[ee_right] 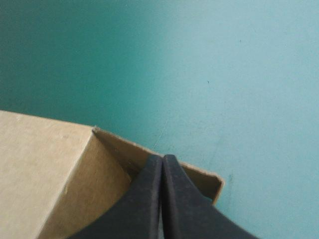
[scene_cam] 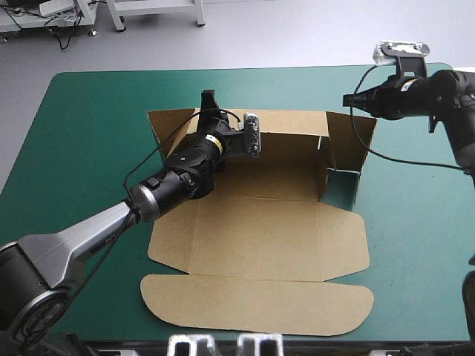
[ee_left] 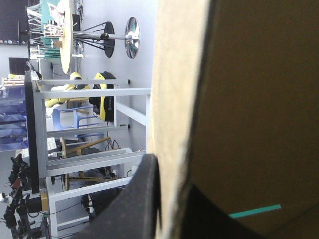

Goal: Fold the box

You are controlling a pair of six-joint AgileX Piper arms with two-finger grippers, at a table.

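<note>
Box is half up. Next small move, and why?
Probably nudge the right end effector, shut with its tip at the far right corner flap, inward to fold that flap along the back wall of the box. The left end effector pinches that wall upright, and the right side wall stands raised.

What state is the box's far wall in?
Raised: the far wall stands upright, left gripper shut on it; lid lies flat.

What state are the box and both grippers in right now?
box: partly folded, far wall and right end flaps raised, near panels flat.
left gripper: shut on the box's far wall.
right gripper: shut, tips at the far right corner flap.
</note>
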